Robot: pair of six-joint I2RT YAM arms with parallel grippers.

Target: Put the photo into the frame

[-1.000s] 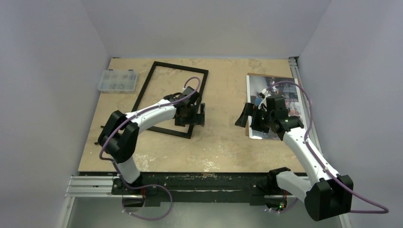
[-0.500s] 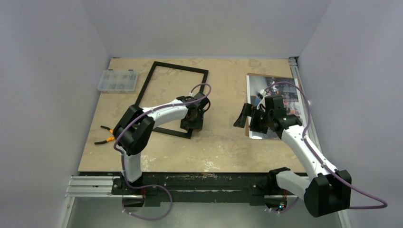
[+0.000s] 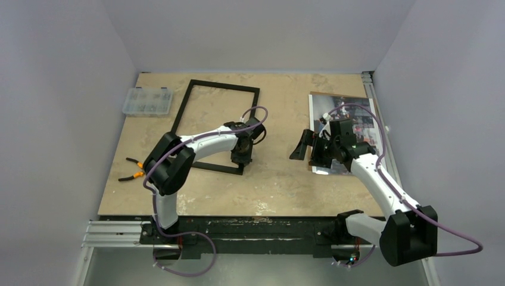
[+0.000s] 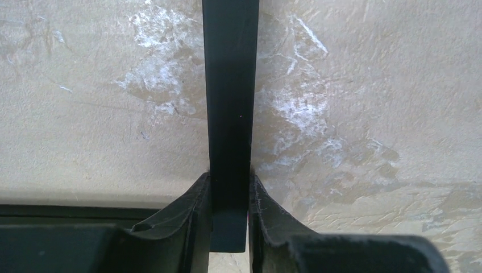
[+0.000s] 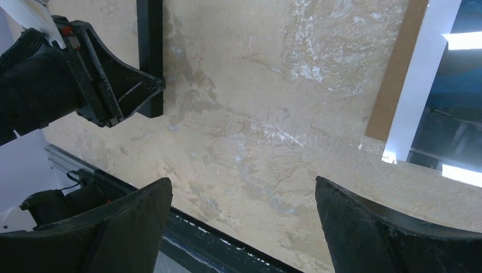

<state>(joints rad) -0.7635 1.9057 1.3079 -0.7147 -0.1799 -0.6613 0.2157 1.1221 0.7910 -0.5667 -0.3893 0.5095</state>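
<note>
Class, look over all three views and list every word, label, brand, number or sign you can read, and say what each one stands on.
None can be read.
The photo: a picture only, no legible writing.
The frame: plain black, unmarked.
The clear parts box: anything on it is too small to read.
The arms and the left claw: no visible lettering.

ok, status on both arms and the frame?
Left gripper clamped on frame rail. Right gripper open, empty, beside photo. Nothing between them.
</note>
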